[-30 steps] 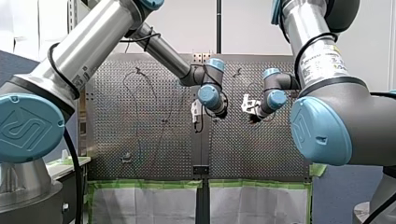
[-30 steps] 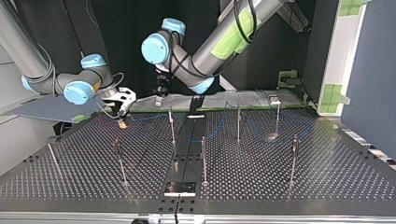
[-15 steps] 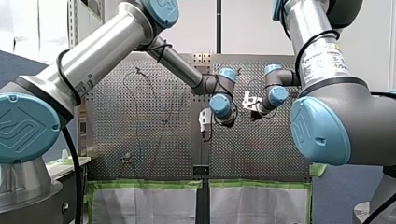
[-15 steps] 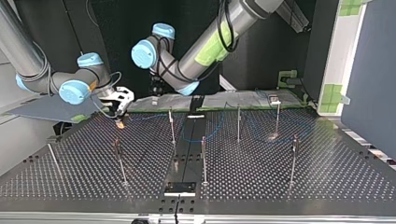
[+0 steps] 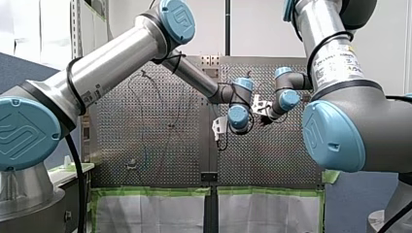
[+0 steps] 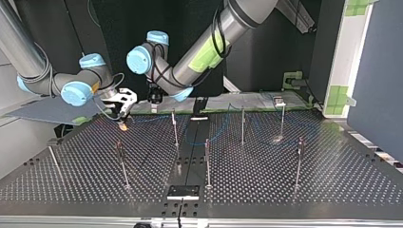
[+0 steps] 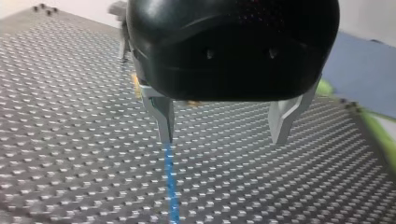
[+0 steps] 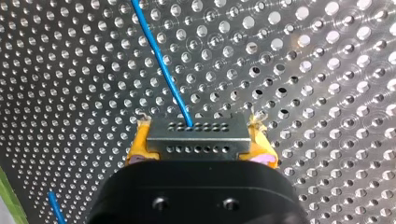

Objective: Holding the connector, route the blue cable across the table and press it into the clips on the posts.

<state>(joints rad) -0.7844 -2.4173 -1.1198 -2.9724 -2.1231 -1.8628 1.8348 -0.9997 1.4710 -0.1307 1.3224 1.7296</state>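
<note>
In the right wrist view my right gripper [image 8: 201, 144] is shut, its yellow pads [image 8: 140, 144] clamping a grey metal connector [image 8: 198, 137]. The blue cable [image 8: 161, 60] leaves the connector and runs ahead over the perforated table. In the left wrist view my left gripper [image 7: 224, 135] is open above the table with nothing between its metal fingers [image 7: 161, 114]. The blue cable [image 7: 170, 182] lies under one of those fingers. In the top view my left gripper [image 6: 154, 97] hovers close beside my right gripper [image 6: 122, 110], at the far left of the board. The front view shows my left gripper [image 5: 219, 127] and my right gripper [image 5: 257, 108] near the middle.
Several thin upright posts stand on the board, among them one [image 6: 174, 128] near the grippers, one [image 6: 242, 126] further right and one [image 6: 207, 161] nearer the camera. A black plate [image 6: 183, 191] sits on the middle strip. Green-taped white sheets [image 5: 155, 211] edge the table.
My left arm has swung its open gripper towards my right gripper, leftward in the top view and rightward in the front view. My right arm has barely moved, still holding the connector.
</note>
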